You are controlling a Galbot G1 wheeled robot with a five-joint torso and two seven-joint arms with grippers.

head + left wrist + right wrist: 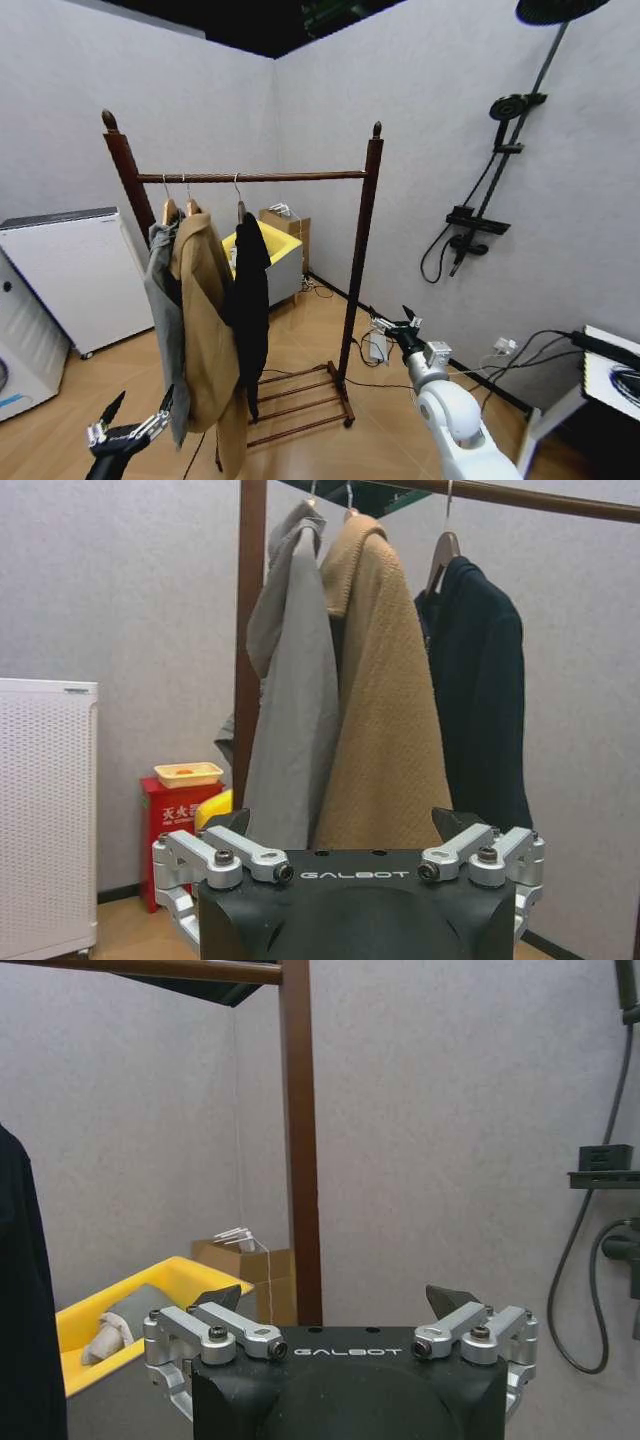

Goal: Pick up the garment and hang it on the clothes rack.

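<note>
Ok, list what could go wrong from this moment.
1. The garment is not on the clothes rack yet; a grab there could drag the wrong one.
2. The open left gripper sits low beside the grey jacket and may snag it.
3. The open right gripper is close to the rack's post.
</note>
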